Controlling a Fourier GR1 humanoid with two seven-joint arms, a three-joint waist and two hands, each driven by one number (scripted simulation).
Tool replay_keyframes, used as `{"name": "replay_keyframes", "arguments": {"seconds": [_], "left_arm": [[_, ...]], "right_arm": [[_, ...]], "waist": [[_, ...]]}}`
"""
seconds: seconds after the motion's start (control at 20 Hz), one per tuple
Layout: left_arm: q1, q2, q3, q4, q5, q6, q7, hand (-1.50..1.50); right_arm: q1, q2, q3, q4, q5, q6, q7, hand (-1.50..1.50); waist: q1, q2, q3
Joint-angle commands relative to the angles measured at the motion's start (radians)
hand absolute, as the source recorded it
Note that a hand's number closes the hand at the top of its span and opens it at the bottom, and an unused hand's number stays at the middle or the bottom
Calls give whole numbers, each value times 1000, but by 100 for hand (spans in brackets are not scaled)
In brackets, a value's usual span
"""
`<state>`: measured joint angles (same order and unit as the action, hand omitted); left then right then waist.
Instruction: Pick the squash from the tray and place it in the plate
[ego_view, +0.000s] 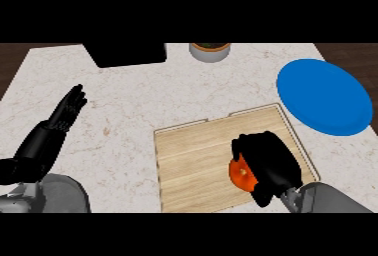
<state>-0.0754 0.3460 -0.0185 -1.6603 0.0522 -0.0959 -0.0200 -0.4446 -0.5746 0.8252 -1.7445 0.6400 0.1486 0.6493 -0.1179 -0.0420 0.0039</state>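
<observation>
Head view: the orange squash is seen on the wooden tray, clasped by the curled right hand.
Left hand: held released, fingers straight, at the left.
Blue plate: set just beyond the tray's right corner.
Handling: the squash is judged rigid, smooth, rounded; best wrapped around its widest part.

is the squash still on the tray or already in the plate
On the tray: the orange squash sits there under the right robot hand. The blue plate holds nothing.
</observation>
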Motion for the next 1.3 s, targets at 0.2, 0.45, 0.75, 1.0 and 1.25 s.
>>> {"name": "replay_keyframes", "arguments": {"seconds": [0.2,0.45,0.75,1.0,1.25], "left_arm": [[37,15,13,-53,10,-19,-13,0],[-65,-1,0,18,10,-42,3,0],[-74,-57,-58,5,-49,-28,2,0],[-54,-47,-37,-35,-21,-68,11,0],[-53,-90,-70,-45,-83,-34,7,0]], "right_arm": [[378,-279,-51,-434,192,-307,44,150],[558,-407,-184,-558,288,-440,84,150],[639,-428,-389,-484,223,-526,15,150],[603,-369,-504,-278,29,-579,-155,150],[509,-303,-577,-128,-75,-563,-300,150]], "waist": [[35,19,-2],[57,33,-3],[103,41,-3],[120,43,-3],[127,43,-3]]}}
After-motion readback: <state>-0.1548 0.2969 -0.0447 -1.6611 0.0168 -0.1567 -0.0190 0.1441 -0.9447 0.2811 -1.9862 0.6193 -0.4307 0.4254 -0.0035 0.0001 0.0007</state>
